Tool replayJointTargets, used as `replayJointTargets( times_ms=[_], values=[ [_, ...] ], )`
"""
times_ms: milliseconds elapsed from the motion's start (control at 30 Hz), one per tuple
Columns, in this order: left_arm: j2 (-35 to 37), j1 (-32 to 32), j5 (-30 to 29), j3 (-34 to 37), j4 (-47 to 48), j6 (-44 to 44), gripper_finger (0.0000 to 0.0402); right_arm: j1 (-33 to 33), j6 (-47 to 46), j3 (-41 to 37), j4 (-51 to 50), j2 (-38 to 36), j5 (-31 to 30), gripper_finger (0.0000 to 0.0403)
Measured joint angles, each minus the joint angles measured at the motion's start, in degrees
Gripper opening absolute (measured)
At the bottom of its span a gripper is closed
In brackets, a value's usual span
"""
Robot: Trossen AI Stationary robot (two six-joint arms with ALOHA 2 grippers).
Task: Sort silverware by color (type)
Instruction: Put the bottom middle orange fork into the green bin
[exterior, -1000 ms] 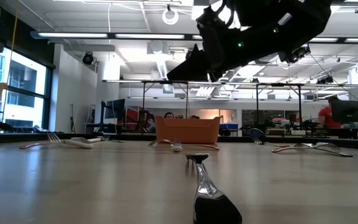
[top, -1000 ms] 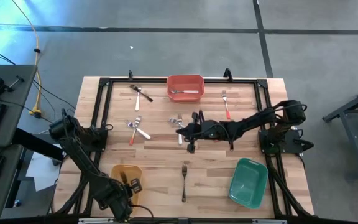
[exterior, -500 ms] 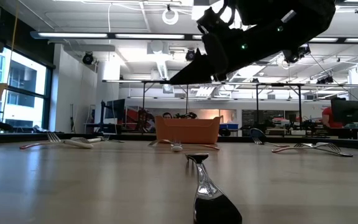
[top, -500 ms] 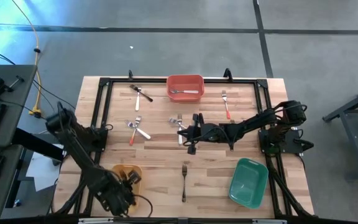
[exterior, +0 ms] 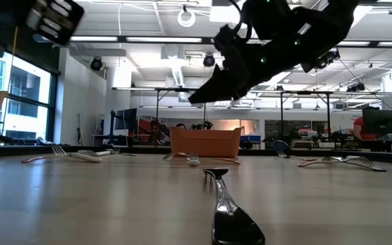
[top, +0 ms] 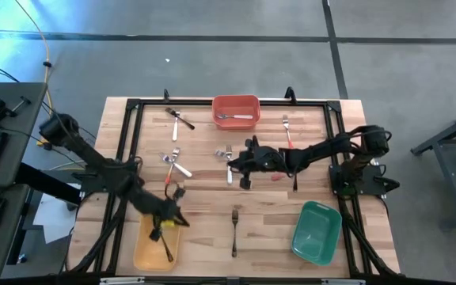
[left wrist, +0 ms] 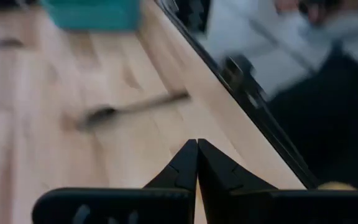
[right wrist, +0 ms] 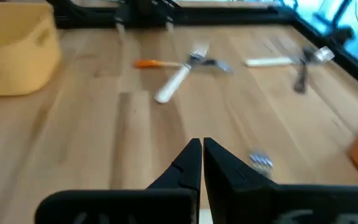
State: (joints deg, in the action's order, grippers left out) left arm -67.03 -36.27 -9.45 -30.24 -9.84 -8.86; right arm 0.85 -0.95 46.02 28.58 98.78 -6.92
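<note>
Right claw [top: 238,162] pinched closed, empty, hovering at mid-surface beside the metal-headed, white-handled pieces of silverware [top: 229,153] lying there. Left claw [top: 172,220] also closed, over the yellow plastic bin [top: 144,252]. Risk: descending with fingers shut would shove the cluster aside — no grasp.

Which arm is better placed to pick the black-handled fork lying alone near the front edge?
Probably left: the left gripper, shut, hovers beside the yellow bin, nearer that fork; the right gripper is farther back.
</note>
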Motion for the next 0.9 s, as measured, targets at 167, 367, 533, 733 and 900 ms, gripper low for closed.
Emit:
replayJointTargets(
  times_ms=[167, 367, 533, 733, 900],
  values=[
    [3.05, 8.14, 1.56, 11.19, -18.19, -0.06, 0.0, 2.6, -2.06, 0.04, -6.21, 0.0, 0.0, 0.0006],
    [3.57, 17.88, 4.96, 18.09, -28.97, 1.74, 0.0, 4.16, -6.82, 3.79, -19.22, -0.01, -2.19, 0.0055],
    [3.56, 25.82, 6.04, 21.36, -35.38, 4.5, 0.0, 4.43, -10.8, 10.2, -31.23, 0.0, -4.98, 0.0112],
    [3.5, 35.99, 11.67, 23.95, -41.51, 4.52, 0.0, 4.66, -14.68, 12.65, -33.41, 0.44, -3.53, 0.0143],
    [3.5, 44.88, 18.48, 26.12, -46.03, 4.5, 0.0, 5.64, -16.53, 15.14, -37.98, 3.43, -3.37, 0.0144]
  ],
)
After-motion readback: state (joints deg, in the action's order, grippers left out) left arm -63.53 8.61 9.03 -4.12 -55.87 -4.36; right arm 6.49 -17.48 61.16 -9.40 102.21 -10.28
